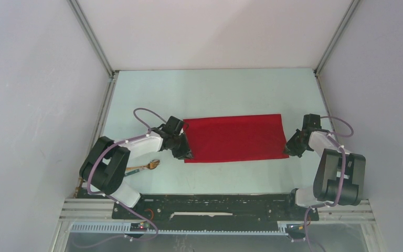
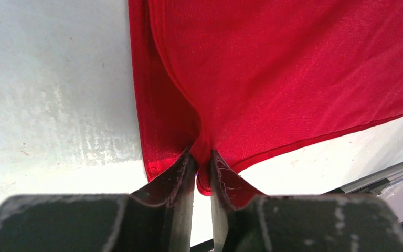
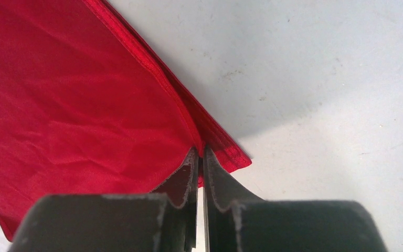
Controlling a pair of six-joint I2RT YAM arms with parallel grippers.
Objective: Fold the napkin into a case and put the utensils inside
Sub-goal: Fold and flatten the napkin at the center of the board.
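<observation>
We've got the napkin (image 1: 234,138) lying flat on the table (image 1: 215,89) as a wide red rectangle, long axis running left-right, spanning the gap btw the two arms. The wrist views show stacked hems at the short ends, so we read it as folded over at least once, not yet a narrow case.

L gripper (image 1: 186,153) sits at the near-left corner. In its wrist view the jaws stand only slightly apart, and the cloth puckers into them (image 2: 203,170), so it's pinching that corner. R gripper (image 1: 289,148) mirrors it at the near-right corner, jaws almost together on the hem (image 3: 200,157).

What the next move turns on, as we judge it: both grips are on the near long edge, one per short end, w/ the cloth stretching away from the fingers toward the far side. Any further fold goes across the short axis, near edge carried away from the bases, both arms in step.

The wooden fork (image 1: 146,167) lies well clear of the napkin, near-left, just beside the L arm (so L is nearer for the pick). We can make out the teal utensil alongside the fork.
</observation>
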